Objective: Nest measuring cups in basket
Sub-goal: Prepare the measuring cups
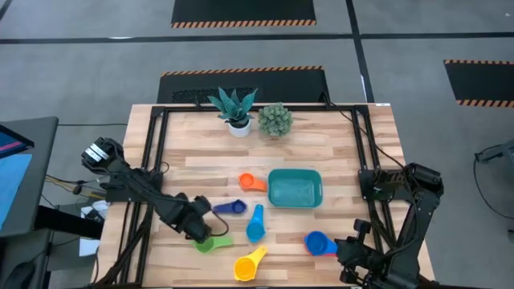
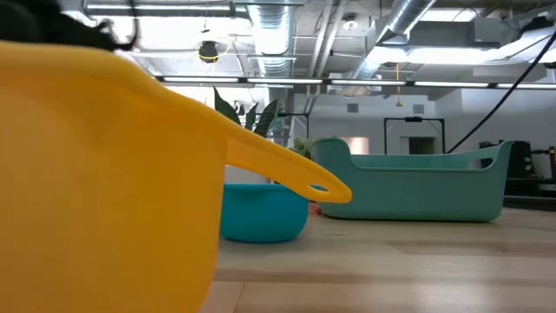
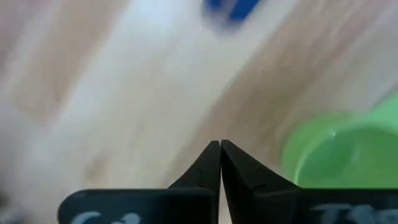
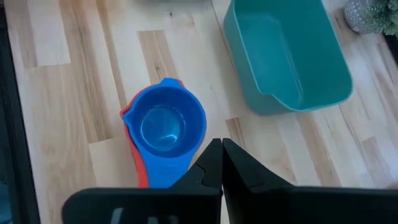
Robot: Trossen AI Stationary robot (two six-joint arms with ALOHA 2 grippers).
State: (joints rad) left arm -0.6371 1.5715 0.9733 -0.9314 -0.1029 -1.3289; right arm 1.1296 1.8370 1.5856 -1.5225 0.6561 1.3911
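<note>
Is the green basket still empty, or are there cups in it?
Empty. From above and in the right wrist view, the basket shows only its bare teal floor. The blue cup sits on the table beside it, outside.

This is a robotics lab or industrial test space rather than a home. In the high view a butcher-block table (image 1: 337, 152) in a black metal frame stands at the centre of the frame on a grey floor (image 1: 80, 72), where dark mats edged with orange-and-black hazard stripes (image 1: 241, 72) lie at the top centre and upper right. The low view shows, across the top of the frame, an open ceiling with bare silver ducts (image 2: 269, 26), pipes and strip lights, and a dark doorway (image 2: 415, 139) in a pale wall at centre right.
</note>
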